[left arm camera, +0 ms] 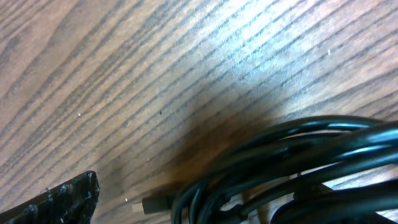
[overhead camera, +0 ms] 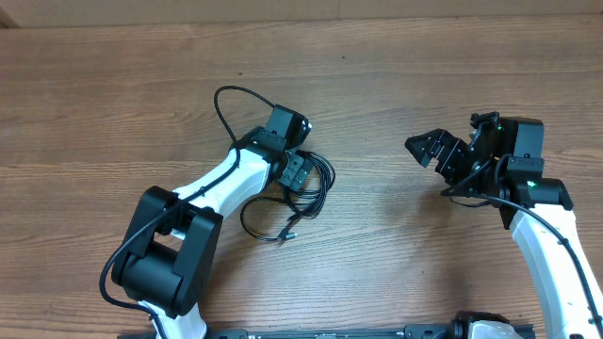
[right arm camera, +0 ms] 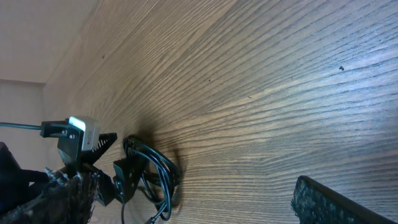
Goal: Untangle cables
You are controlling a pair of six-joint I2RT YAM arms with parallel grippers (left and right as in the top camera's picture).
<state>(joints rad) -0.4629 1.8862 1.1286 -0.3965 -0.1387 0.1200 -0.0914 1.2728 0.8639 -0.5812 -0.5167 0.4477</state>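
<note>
Currently, closest to the near edge, a loose tail of the cables point(overhead camera: 300, 198) ends in a small plug point(overhead camera: 287, 235). Just beyond it the rest lies bunched in overlapping loops, left of the surface's middle. The left hand point(overhead camera: 298, 175) hangs directly over that bunch with its jaws spread as wide as they go. Its wrist view shows one fingertip point(left arm camera: 68, 200) clear of the strands with wood between, so it appears to grip nothing (the other finger is out of frame). Toward the right edge, well apart from the bunch, the right hand point(overhead camera: 424, 149) is likewise fully spread and empty, with wood grain and, farther off, the bunch in view between its fingers point(right arm camera: 339, 202).

The step in hand looks like a first pick on the bunch. To do it well, I'd judge the left hand should close on one outer strand or the plug tail rather than the whole coil, since pinching several loops together would tighten the tangle. The right hand would then need to come across and pin or draw the other side. A slow lift would show which loops cross.

The surface point(overhead camera: 396, 75) is brown wood grain running to the far edge. Past it, the right wrist view shows only a pale, plain area point(right arm camera: 31, 37), and I cannot tell whether it is wall or floor.
</note>
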